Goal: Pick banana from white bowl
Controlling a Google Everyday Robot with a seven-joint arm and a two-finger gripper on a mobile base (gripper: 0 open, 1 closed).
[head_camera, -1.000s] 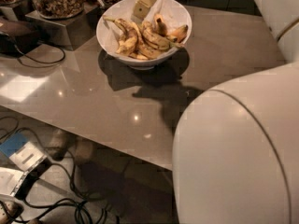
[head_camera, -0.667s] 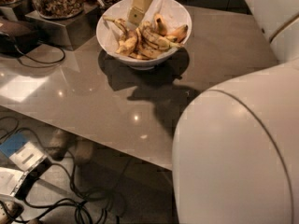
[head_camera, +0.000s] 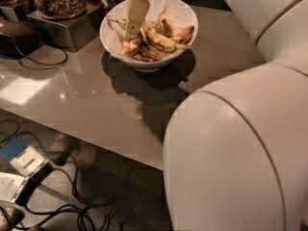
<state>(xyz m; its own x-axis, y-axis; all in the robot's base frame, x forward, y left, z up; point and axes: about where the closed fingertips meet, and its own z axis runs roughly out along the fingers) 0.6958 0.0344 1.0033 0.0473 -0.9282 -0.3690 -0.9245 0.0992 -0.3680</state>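
Glossy white bowl (head_camera: 185,11) held piled fruit (head_camera: 144,52); the gripper (head_camera: 134,25) hung low over it, opening impossible to tell. Closing there might pinch a neighbour, not the banana (head_camera: 161,40).

Warm, dim light is falling from above. My gripper (head_camera: 137,18) is hanging over the white bowl (head_camera: 179,12), which is throwing a dark shadow onto the table (head_camera: 86,109) toward the camera. Pale glare is spreading at the table's left end. The floor (head_camera: 120,186) is sitting in gloom.
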